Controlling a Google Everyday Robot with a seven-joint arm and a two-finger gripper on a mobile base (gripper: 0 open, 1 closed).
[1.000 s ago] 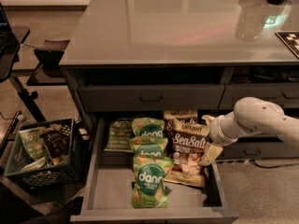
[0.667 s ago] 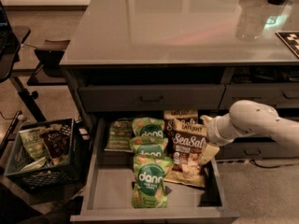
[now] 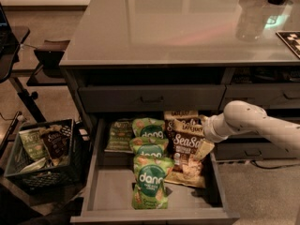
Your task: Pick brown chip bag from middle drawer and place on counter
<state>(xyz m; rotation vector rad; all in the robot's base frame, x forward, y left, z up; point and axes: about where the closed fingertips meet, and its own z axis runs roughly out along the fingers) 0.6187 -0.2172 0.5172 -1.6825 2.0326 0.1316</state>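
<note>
The brown chip bag (image 3: 186, 150), with white "SeaSalt" lettering, lies in the open middle drawer (image 3: 112, 198) at its right side, on top of another similar bag. My gripper (image 3: 204, 148) hangs from the white arm (image 3: 253, 123) that reaches in from the right. It is at the bag's right edge, low in the drawer, and seems to touch the bag. The glossy grey counter (image 3: 178, 27) spans the top of the cabinet above the drawer.
Several green "dang" bags (image 3: 150, 182) lie in the drawer's middle, and a green bag (image 3: 119, 135) lies at its back left. A black crate (image 3: 44, 161) of snacks stands on the floor at left. Closed drawer fronts (image 3: 152, 98) sit above. Dark objects stand on the counter's far right.
The arm and gripper have shifted slightly left, closer onto the brown chip bag's right edge. The bags have not moved.
</note>
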